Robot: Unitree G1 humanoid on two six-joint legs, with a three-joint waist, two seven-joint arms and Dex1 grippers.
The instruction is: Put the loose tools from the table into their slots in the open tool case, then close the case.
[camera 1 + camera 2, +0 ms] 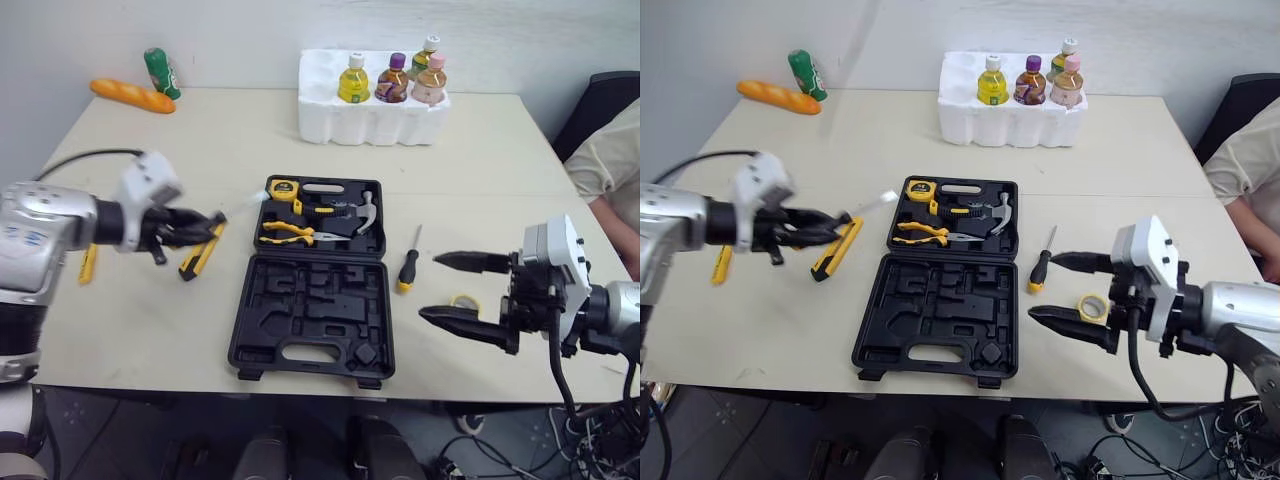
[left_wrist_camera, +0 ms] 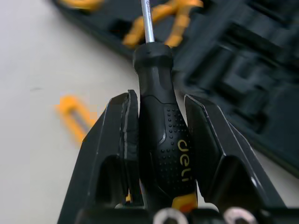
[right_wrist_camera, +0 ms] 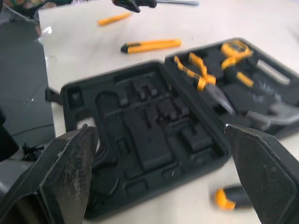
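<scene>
The open black tool case (image 1: pixel 312 300) lies mid-table. Its far half holds a tape measure (image 1: pixel 284 189), pliers (image 1: pixel 287 233) and a hammer (image 1: pixel 362 215); the near half shows bare slots. My left gripper (image 1: pixel 205 229) hovers left of the case, shut on a black-handled screwdriver (image 2: pixel 163 135) whose shaft points toward the case. A yellow-and-black utility knife (image 1: pixel 200 253) lies on the table under that gripper. A second screwdriver (image 1: pixel 408 264) rests right of the case. My right gripper (image 1: pixel 430 286) stands open near it, beside a small tape roll (image 1: pixel 1092 306).
A small yellow tool (image 1: pixel 88 264) lies at the far left. At the back stand a white foam tray (image 1: pixel 330 120) of bottles, a bread loaf (image 1: pixel 132 96) and a green can (image 1: pixel 161 72). A person's sleeve (image 1: pixel 608 160) shows at the right edge.
</scene>
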